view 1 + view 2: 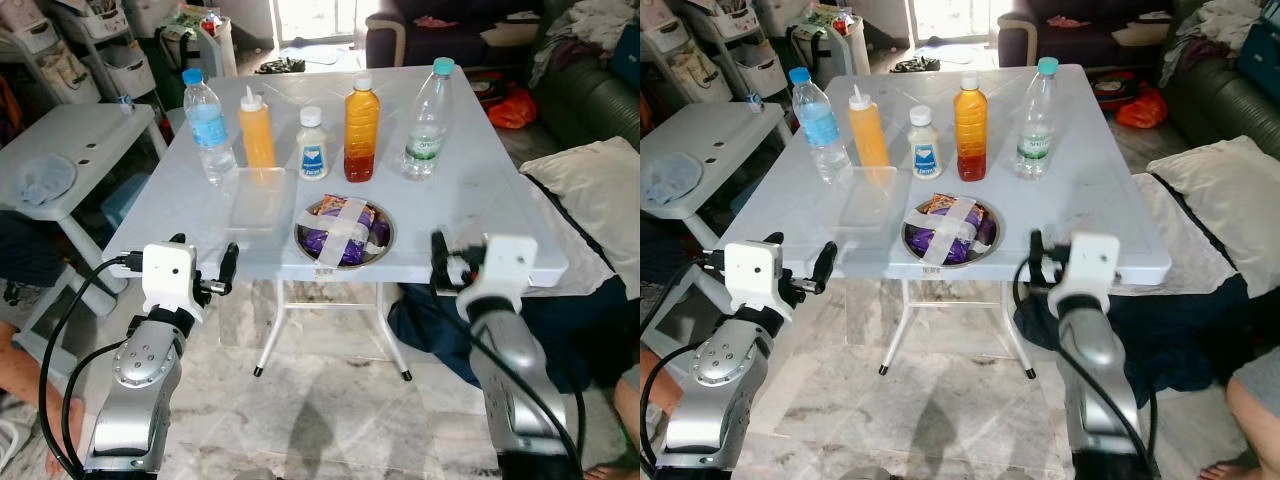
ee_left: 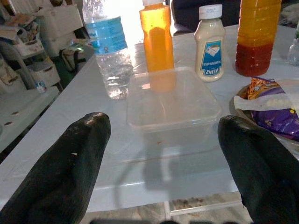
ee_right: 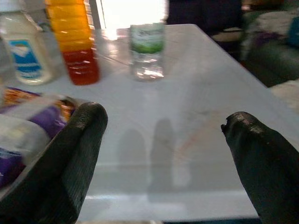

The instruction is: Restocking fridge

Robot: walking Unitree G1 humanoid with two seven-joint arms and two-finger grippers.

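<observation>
At desk (image 1: 480, 190) edge, both hands, left (image 1: 205, 275) and right (image 1: 450, 262), spread apart, empty; picking not begun, reach for snack bowl probably next.

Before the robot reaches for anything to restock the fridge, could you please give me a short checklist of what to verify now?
1. Left hand open, nothing held: ok.
2. Right hand open, nothing held: ok.
3. Clear container directly ahead of left hand, path unobstructed: ok.
4. All five bottles upright, from water bottle to green-capped bottle: ok.
5. Metal bowl of taped snack packets fully on the table: ok.
6. Container lid sealed: cannot tell.
</observation>
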